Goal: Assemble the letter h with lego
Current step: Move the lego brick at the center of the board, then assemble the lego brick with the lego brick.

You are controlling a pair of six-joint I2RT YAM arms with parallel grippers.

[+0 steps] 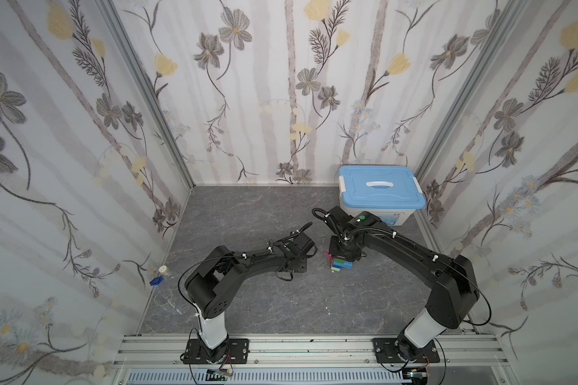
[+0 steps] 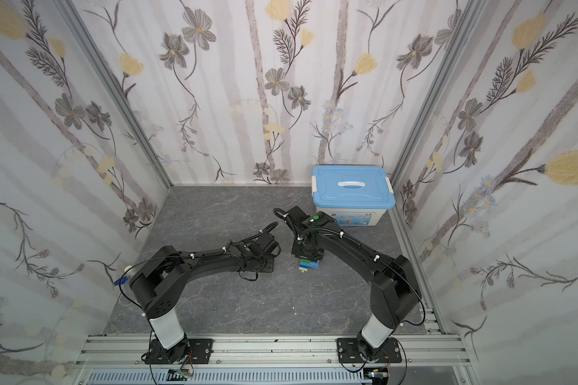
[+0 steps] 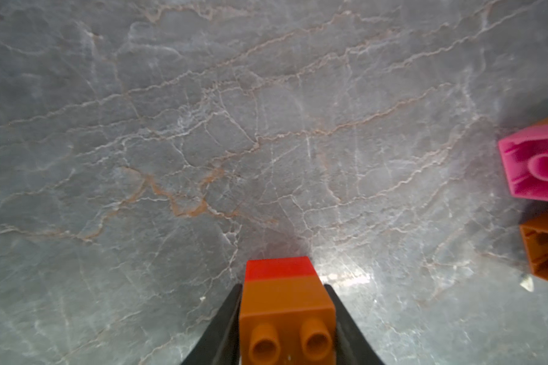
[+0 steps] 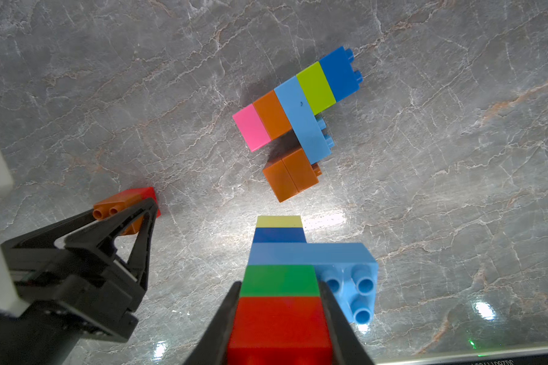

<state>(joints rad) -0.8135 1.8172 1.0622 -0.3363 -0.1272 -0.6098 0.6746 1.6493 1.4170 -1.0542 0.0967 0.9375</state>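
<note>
Left gripper [image 3: 283,287] pinched on orange-red pair [image 3: 287,309], red end toward table [image 3: 266,126]. Right gripper [image 4: 280,286] clamped on stack [image 4: 310,252]. Flat piece [image 4: 298,113] lies near, on table. Risks: narrow pinch lets pair twist when pressed; misaligned studs could split stack.

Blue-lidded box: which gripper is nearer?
Right. The right gripper, shut on a brick stack, sits in front of the blue-lidded box; the left gripper, holding an orange-and-red pair, is beyond it, farther from the box.
</note>
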